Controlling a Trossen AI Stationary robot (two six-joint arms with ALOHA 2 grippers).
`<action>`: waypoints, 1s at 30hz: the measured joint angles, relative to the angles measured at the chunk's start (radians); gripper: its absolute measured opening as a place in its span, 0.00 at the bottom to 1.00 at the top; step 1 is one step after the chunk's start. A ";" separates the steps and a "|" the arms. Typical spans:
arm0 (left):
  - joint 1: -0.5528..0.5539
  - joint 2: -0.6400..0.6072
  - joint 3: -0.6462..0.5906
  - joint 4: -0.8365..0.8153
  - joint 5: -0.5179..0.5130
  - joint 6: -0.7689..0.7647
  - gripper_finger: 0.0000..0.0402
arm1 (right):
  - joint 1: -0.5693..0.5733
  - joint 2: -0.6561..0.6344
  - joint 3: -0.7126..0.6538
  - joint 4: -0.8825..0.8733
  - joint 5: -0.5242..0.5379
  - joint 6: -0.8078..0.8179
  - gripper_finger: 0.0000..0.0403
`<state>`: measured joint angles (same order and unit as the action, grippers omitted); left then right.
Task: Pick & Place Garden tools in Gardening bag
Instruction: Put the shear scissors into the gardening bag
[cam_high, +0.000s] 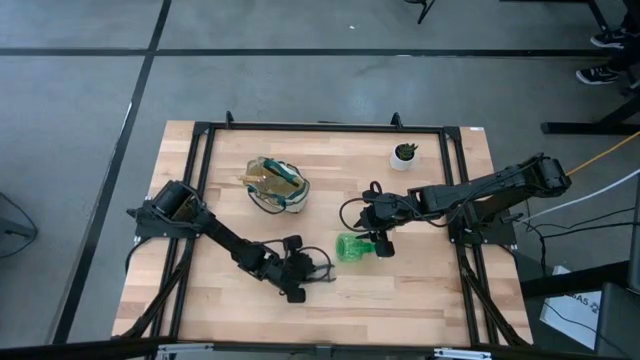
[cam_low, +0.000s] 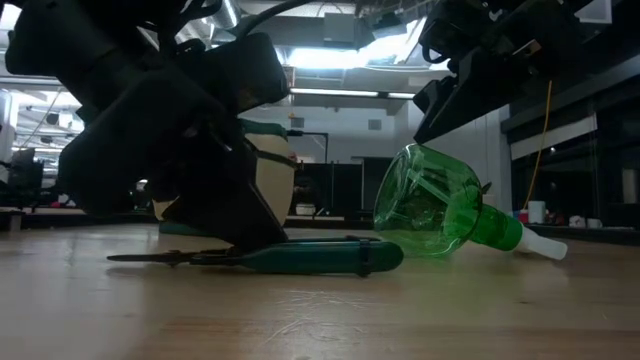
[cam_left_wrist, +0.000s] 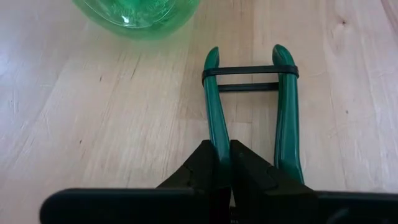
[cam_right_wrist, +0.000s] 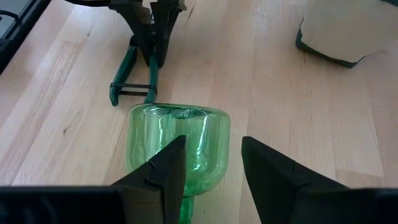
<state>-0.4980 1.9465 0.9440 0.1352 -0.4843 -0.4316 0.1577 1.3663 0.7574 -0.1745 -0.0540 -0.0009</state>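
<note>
The pruning shears (cam_left_wrist: 283, 118) have green handles joined by a black band and lie flat on the wooden table; in the low view the shears (cam_low: 300, 258) run along the tabletop. My left gripper (cam_left_wrist: 224, 155) is shut on one handle. The green spray bottle (cam_high: 352, 247) lies on its side just beyond the handle ends. My right gripper (cam_right_wrist: 211, 168) hangs open over the bottle's (cam_right_wrist: 177, 140) neck end, and I see no touch. The gardening bag (cam_high: 275, 185) stands at the far middle with wooden-handled tools sticking out of it. My left gripper pinches one green handle (cam_left_wrist: 216, 134) of the shears between its two fingers, on the stretch toward the blades, away from the banded ends. The fingers slant down from the table's left and lie along the handle. The shears rest flat on the table.
A small green plant in a white pot (cam_high: 404, 155) stands at the far right of the table. A black frame (cam_high: 200, 135) runs around the tabletop. Bare wood lies along the near edge (cam_high: 400, 310).
</note>
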 joint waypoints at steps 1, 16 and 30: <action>0.000 0.000 0.000 0.000 0.000 0.000 0.07 | 0.000 0.000 0.000 0.000 0.000 0.000 0.39; -0.013 -0.150 -0.001 -0.155 -0.080 0.035 0.07 | 0.000 0.000 0.000 0.000 0.000 0.000 0.39; -0.063 -0.358 0.000 -0.374 -0.235 0.035 0.08 | 0.000 0.000 0.000 0.000 0.000 0.000 0.39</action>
<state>-0.5613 1.5882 0.9440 -0.2385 -0.7196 -0.3962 0.1575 1.3661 0.7576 -0.1745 -0.0541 -0.0006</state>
